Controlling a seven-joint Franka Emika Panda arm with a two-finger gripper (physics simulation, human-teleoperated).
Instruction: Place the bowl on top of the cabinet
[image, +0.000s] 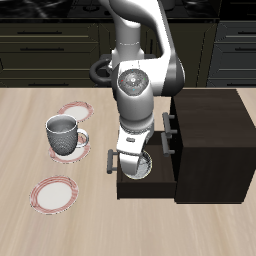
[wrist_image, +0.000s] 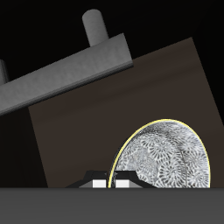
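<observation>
The bowl (image: 141, 168), white with a grey-blue pattern inside, is over the pulled-out drawer (image: 150, 188) of the dark cabinet (image: 210, 135). My gripper (image: 134, 160) points down over the drawer and is shut on the bowl's rim. In the wrist view the bowl (wrist_image: 166, 159) shows its yellowish rim and patterned inside, and the rim runs between the two fingertips of my gripper (wrist_image: 109, 182). The drawer's dark brown floor (wrist_image: 96, 131) and the grey bar handle (wrist_image: 70, 72) of a closed drawer above lie beyond it. I cannot tell whether the bowl rests on the drawer floor or hangs just above it.
A grey handled mug (image: 62, 133) stands on a red-rimmed plate (image: 70, 150) beside the drawer. Two more red-rimmed plates lie farther back (image: 75, 109) and near the table's front edge (image: 54, 193). The drawer's handle (image: 109, 158) sticks out toward the mug. The cabinet's top (image: 210, 105) is flat.
</observation>
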